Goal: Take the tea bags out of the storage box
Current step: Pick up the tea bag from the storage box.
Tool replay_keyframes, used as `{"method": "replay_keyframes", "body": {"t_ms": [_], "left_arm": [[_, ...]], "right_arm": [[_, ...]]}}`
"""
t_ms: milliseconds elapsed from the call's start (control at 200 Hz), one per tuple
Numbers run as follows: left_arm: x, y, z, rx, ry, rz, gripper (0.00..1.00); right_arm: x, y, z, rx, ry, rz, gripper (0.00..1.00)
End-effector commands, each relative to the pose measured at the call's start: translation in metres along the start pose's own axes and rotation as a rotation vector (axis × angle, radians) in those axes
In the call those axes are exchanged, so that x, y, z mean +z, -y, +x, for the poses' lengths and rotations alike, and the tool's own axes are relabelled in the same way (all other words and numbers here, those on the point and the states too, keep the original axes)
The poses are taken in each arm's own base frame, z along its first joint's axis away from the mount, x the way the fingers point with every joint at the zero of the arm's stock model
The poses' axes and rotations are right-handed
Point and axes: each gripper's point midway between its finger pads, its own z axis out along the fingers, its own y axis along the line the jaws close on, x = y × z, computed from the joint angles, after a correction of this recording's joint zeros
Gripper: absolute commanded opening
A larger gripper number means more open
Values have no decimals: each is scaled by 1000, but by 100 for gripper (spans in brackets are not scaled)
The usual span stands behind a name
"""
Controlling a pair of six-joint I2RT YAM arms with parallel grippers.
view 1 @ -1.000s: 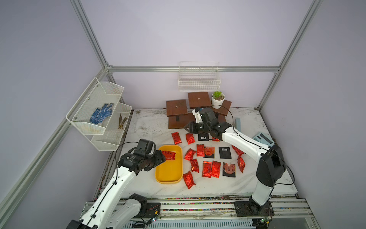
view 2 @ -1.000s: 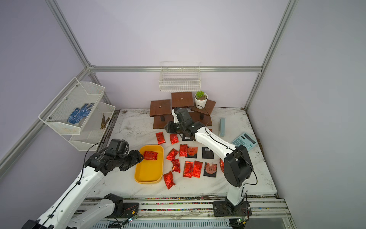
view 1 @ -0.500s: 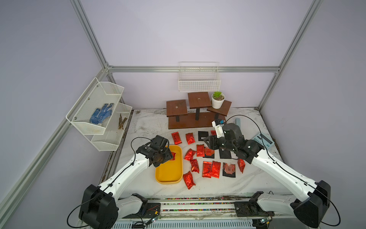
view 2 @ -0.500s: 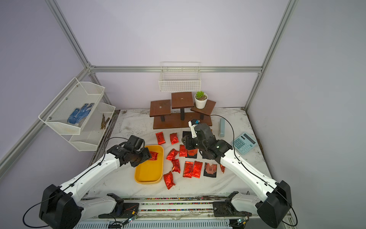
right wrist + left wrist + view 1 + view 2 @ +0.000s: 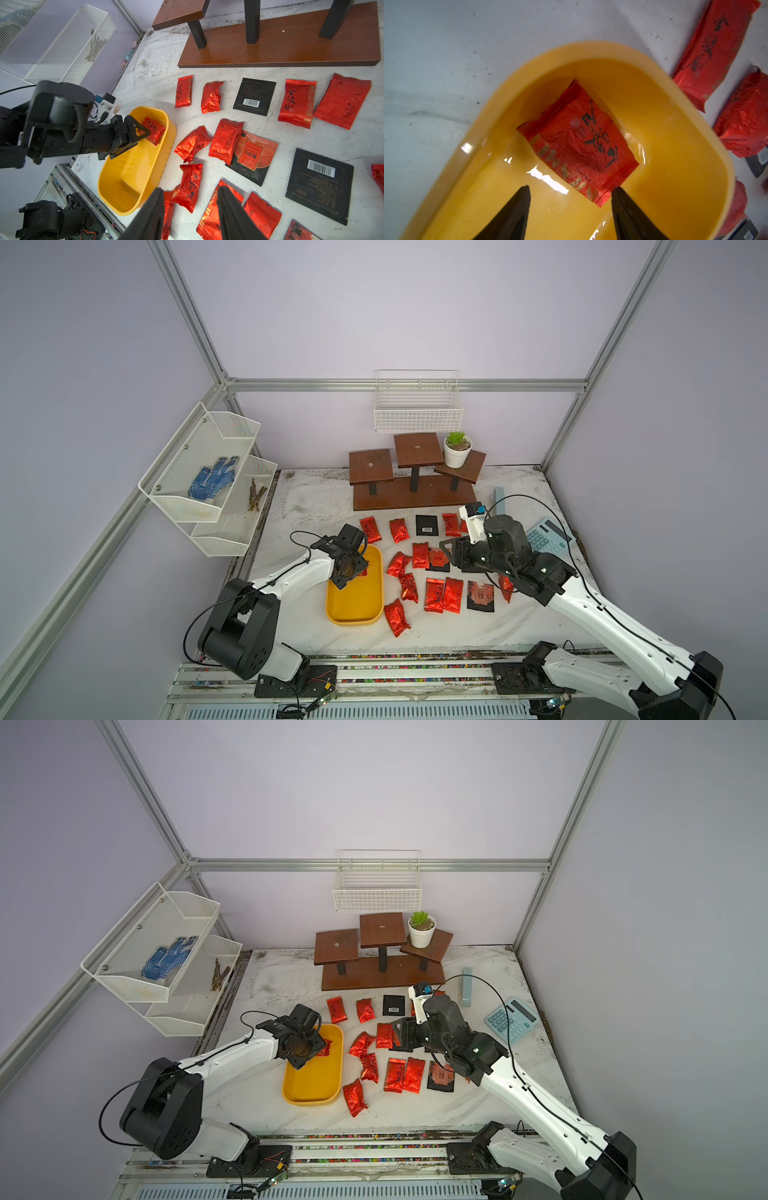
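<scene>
Packets lie mostly out on the table. In a top view eleven red ones can be counted there, spread across the middle of the frame in loose rows, two of them half hidden by the right arm. Four black packets show in the right wrist view, two with a barcode label up and two with a red-orange emblem up. One emblem packet is partly covered by a red one. One yellow tray sits left of centre in both top views, running lengthwise up the frame, just beside the nearest red ones. A twelfth red packet lies flat inside the tray at its upper end, askew to the walls.

There are two arms with one pincer each. The left pincer hangs over the tray with its fingers spread and nothing between them. One fingertip sits at the packet's corner, and whether it touches cannot be told. The right pincer hovers right of centre above the rows on the table, fingers parted, holding nothing.

Higher in the frame stand one wooden stand with three platforms and one potted plant. One calculator lies at the right, one wire basket hangs on the back wall, and two mesh baskets hang at the left.
</scene>
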Motion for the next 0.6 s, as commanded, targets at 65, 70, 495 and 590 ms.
{"method": "replay_keyframes", "body": {"t_ms": [65,70,495,590], "left_arm": [[9,20,-4,-18,33,8,59],[10,20,-3,-18,32,8,59],[-9,14,-3,-16,91,37,11],[-22,17,2,8,79,73,3]], "right_arm": [[-5,6,3,0,6,19,48],[-5,6,3,1,7,20,48],[0,12,10,8,-5,36,48],[-1,12,6,7,2,40,48]]}}
